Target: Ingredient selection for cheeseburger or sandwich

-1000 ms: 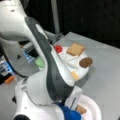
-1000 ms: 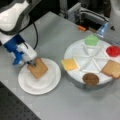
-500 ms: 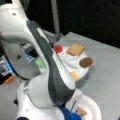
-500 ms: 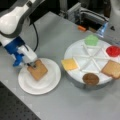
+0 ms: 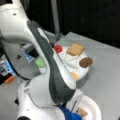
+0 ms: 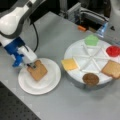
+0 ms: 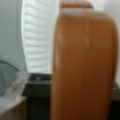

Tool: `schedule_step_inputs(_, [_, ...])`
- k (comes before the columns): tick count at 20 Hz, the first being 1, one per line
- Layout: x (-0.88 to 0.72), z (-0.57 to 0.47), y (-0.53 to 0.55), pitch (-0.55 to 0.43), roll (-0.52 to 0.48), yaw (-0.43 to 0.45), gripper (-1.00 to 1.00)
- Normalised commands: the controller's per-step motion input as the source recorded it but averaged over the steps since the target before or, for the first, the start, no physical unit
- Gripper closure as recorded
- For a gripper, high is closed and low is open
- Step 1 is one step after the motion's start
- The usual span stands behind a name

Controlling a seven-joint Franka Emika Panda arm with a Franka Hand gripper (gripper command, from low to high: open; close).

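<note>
My gripper [image 6: 31, 65] is low over the white paper plate [image 6: 51, 83], shut on the upper left edge of a tan-brown bread square [image 6: 38, 71] that is held tilted over the plate. In the wrist view this bread [image 7: 85, 62] fills most of the picture, with the plate's ribbed rim [image 7: 37, 37] behind it. The other ingredients lie in the white segmented tray [image 6: 82, 56]: green lettuce [image 6: 91, 40], red tomato [image 6: 113, 50], orange cheese [image 6: 69, 64], dark patty [image 6: 90, 78] and a second bread square [image 6: 112, 69]. In a front view the arm hides most of the plate [image 5: 93, 107]; the bread [image 5: 82, 112] peeks out.
An orange block [image 6: 81, 28] and metal fixtures stand behind the tray at a front view's top. A dark perforated board [image 6: 15, 110] borders the grey table at the bottom left. A black cable [image 6: 37, 37] hangs from the arm near the plate.
The gripper has edged slightly down at the plate. The bread square stays in nearly the same spot over the plate.
</note>
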Motion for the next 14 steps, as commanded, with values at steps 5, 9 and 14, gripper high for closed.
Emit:
schedule_step_inputs(5, [0.17,-0.09,-0.13,-0.149,0.211,0.079,-1.0])
schedule_step_inputs(9, [0.13,-0.1,-0.11,-0.132,0.23,0.058,-1.0])
schedule_step_inputs(14, [0.1,-0.09,-0.08,-0.125,0.227,0.047,-1.0])
